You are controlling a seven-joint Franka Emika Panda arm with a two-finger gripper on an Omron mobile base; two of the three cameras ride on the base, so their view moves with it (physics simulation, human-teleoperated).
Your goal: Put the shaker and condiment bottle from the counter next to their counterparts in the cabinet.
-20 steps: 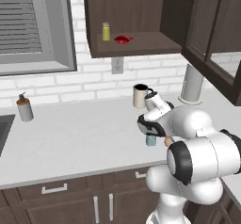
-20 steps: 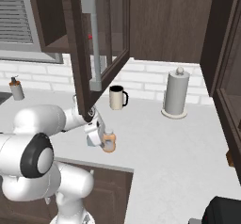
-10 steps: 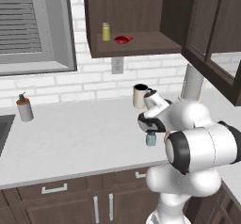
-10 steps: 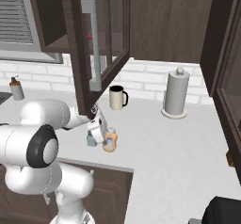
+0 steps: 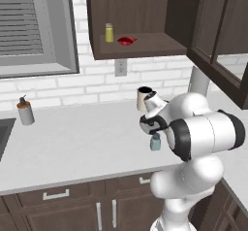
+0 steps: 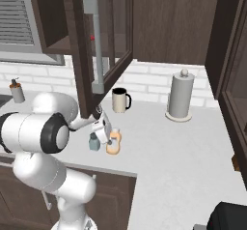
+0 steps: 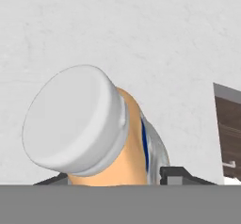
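Left base view: shaker upright on the bench under the wrist; right base view: claw at the left side of the slightly leaning condiment bottle; hand view: fingertips grip its body.

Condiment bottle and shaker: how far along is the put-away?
Done: nothing stored; the cabinet shelf holds just the yellow-green shaker and red item. In hand: the gripper is down around the condiment bottle, fingers either side, bottle held just off the counter. Left: shelve it, then the blue-grey shaker.
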